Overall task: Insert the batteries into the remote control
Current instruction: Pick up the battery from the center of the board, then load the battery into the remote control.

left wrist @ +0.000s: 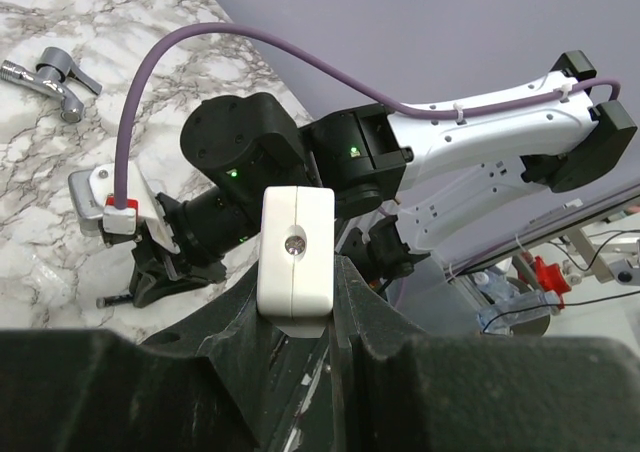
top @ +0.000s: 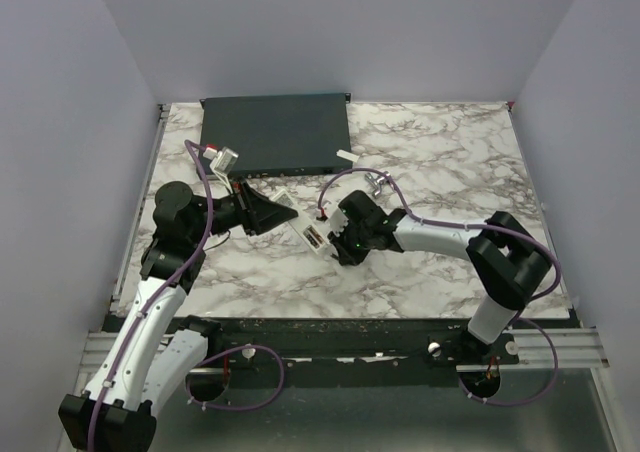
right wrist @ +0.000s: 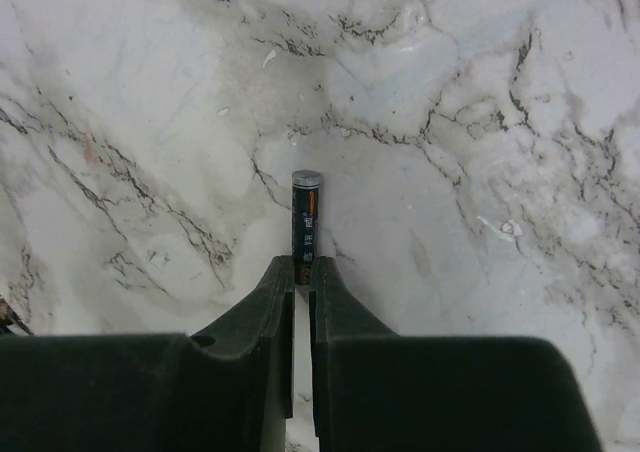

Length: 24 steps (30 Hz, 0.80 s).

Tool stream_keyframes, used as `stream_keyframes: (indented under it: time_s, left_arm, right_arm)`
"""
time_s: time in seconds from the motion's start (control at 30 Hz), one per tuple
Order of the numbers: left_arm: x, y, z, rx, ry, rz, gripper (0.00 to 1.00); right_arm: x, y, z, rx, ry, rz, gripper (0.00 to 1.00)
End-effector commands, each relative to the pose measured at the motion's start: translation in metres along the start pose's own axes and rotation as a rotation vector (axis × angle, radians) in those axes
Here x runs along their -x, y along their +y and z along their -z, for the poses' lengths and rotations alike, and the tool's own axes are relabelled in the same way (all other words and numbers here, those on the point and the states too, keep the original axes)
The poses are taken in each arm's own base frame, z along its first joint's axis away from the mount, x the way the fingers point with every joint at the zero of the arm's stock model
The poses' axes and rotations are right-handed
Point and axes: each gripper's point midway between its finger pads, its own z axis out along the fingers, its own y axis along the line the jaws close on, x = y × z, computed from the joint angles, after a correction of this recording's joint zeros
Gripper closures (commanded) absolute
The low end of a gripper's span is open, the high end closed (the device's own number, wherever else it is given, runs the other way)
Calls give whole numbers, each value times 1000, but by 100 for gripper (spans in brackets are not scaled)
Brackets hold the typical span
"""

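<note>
- marble table (top: 440,262) between plain pale walls; on or above it, counted: two arms, one remote control (top: 306,234), one battery (right wrist: 306,222) in sight, one dark-grey box (top: 275,130), one metal fitting (top: 376,182), one small white piece (top: 345,156).
- top view: both arms meet over the middle of the table. the left gripper (top: 287,215) is clamped on the remote control, held above the surface and slanting toward the right gripper (top: 335,240), whose tips sit just beside its lower end.
- only the top view shows the box, lying flat at the far edge, and the white piece just off the box's right corner.
- only the left wrist view shows the remote control end-on, a white block with a round window, pressed between that gripper's two fingers.
- the right wrist view shows the battery: its near end is pinched between the narrowed fingertips, and its metal cap points away over bare marble.
- containers: the remote control's upturned face shows small dark and reddish marks; what lies inside cannot be told. the box is a closed flat case.
</note>
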Motion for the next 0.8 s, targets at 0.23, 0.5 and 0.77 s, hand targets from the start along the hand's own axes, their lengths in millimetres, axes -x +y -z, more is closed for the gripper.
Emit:
stream_keyframes:
  time_s: [0.23, 0.5, 0.77]
  left_arm:
    - [4, 9, -1, 16, -35, 26, 100]
    - [5, 44, -8, 120, -106, 143, 100]
    - [-16, 82, -13, 144, -188, 351, 100]
  right_arm:
    - [26, 10, 38, -34, -173, -160, 99]
    - [42, -10, 110, -236, -301, -229, 99]
    - [61, 1, 183, -250, -391, -229, 99]
